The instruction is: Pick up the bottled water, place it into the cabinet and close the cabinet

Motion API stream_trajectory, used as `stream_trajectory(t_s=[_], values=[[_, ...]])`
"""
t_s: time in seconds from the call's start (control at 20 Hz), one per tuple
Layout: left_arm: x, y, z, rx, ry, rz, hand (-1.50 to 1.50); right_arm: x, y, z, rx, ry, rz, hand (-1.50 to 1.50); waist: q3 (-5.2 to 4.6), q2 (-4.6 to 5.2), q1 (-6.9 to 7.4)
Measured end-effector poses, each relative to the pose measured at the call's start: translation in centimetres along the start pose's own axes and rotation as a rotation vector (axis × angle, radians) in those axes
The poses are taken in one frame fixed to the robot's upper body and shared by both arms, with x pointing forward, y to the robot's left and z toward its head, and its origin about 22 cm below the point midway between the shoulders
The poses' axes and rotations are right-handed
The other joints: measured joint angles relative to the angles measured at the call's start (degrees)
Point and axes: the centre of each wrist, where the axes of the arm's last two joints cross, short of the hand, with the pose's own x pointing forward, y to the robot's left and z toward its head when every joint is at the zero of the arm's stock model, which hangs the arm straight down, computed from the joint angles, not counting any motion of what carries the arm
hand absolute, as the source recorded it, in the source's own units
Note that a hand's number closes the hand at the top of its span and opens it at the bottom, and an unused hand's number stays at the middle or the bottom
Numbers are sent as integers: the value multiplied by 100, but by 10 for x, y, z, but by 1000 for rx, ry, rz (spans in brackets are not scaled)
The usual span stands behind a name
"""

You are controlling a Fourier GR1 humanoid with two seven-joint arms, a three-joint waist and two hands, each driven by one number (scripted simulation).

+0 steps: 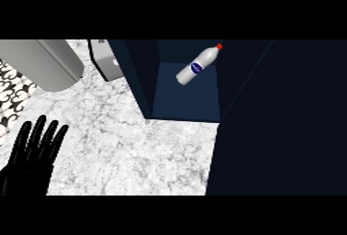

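The bottled water (pixel 197 65), white with a red cap and a blue label, stands tilted inside the dark blue cabinet (pixel 184 98), on its floor near the back. The cabinet's door (pixel 278 119) stands open and fills the right half of the view. My left hand (pixel 30 153) rests at the lower left over the marble counter, fingers straight and pointing up, holding nothing. My right hand does not show anywhere in the view.
A grey rounded appliance (pixel 47 62) lies at the upper left, and a smaller grey one (pixel 108 59) sits against the cabinet's left wall. A black-and-white patterned strip (pixel 12 94) runs along the left edge. White marble counter (pixel 129 147) spreads between my left hand and the cabinet.
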Motion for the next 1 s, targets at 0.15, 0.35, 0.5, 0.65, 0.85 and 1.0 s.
stream_trajectory(t_s=[0.15,0.35,0.5,0.65,0.85,1.0], values=[[8,6,2,-11,0,4,-150,-1,3,-3,-30,-3,-16,150,0,37,91],[19,17,5,-25,3,2,-150,-2,2,-7,-26,-7,-15,150,-2,88,247],[26,23,5,-47,5,2,-150,-1,-1,-10,-10,-8,-3,150,-2,126,374],[32,26,5,-67,4,4,-150,0,-3,-12,10,-3,14,150,-9,160,476],[38,29,3,-92,4,13,-150,1,-7,-16,44,0,37,150,-19,205,621],[40,32,3,-110,12,10,-150,3,-10,-19,75,1,61,150,-29,242,722]])
